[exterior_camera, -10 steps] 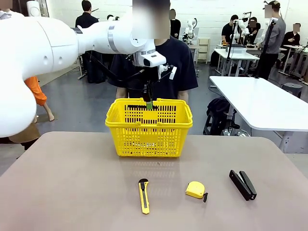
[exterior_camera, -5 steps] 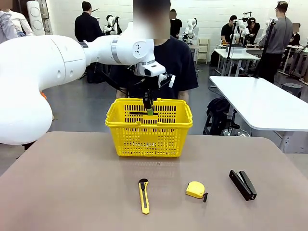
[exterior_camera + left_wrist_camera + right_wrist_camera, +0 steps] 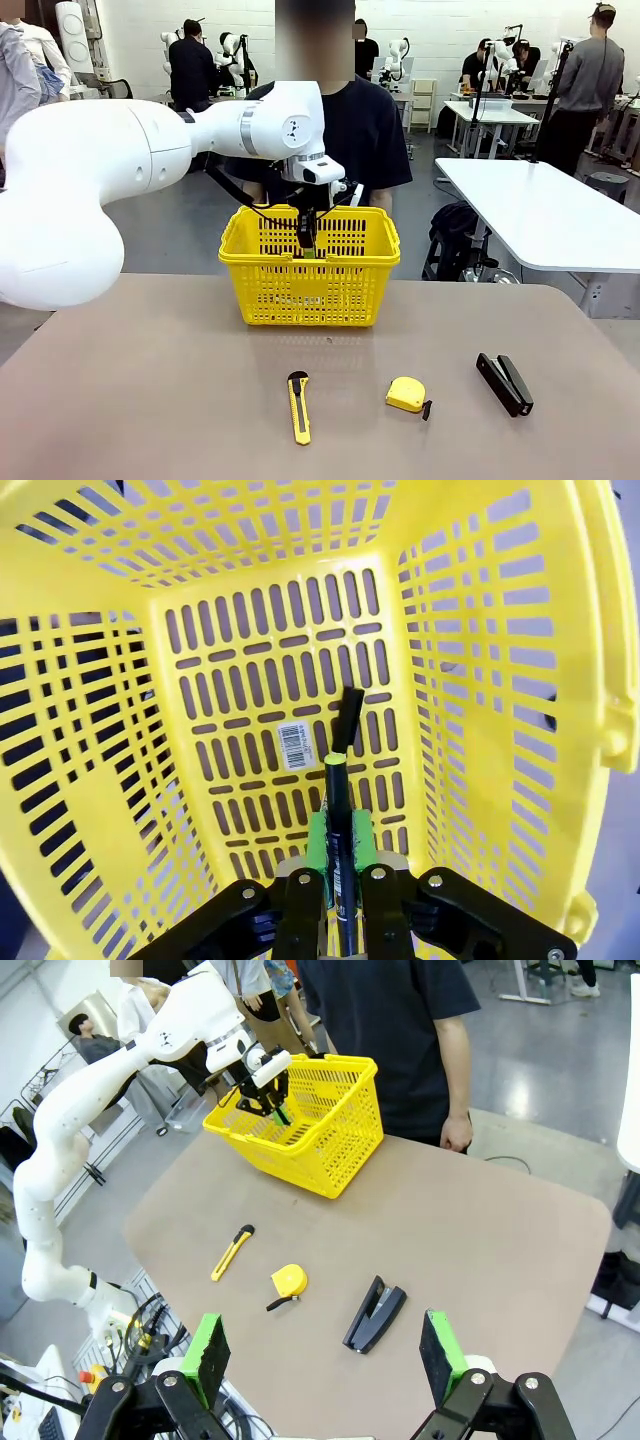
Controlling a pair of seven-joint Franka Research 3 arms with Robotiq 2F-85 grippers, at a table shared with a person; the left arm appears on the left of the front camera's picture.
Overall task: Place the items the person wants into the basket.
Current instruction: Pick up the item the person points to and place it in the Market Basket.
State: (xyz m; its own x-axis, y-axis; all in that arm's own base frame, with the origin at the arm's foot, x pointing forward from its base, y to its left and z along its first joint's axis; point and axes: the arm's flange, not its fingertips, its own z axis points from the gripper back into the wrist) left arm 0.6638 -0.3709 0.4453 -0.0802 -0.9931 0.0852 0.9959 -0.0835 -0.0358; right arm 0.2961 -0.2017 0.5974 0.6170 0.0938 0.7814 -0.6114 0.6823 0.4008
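Note:
My left gripper (image 3: 308, 240) reaches down into the yellow basket (image 3: 310, 260) and is shut on a thin black pen (image 3: 340, 880). The pen's yellow tip (image 3: 335, 759) points at the basket floor (image 3: 250, 680). Just beyond the tip lies a short black stick (image 3: 349, 715); what it is I cannot tell. The yellow-and-black utility knife (image 3: 298, 408) lies on the table in front of the basket. The person (image 3: 370, 130) stands behind the basket. My right gripper (image 3: 322, 1360) hangs open high above the table's near side.
A yellow tape measure (image 3: 406, 394) and a black stapler (image 3: 504, 383) lie to the right of the knife. The brown table (image 3: 150, 380) is bare on its left half. A white table (image 3: 540, 215) stands at the right behind.
My left gripper has come down from above the basket's rim into the basket, still holding the pen. The things on the table have not moved.

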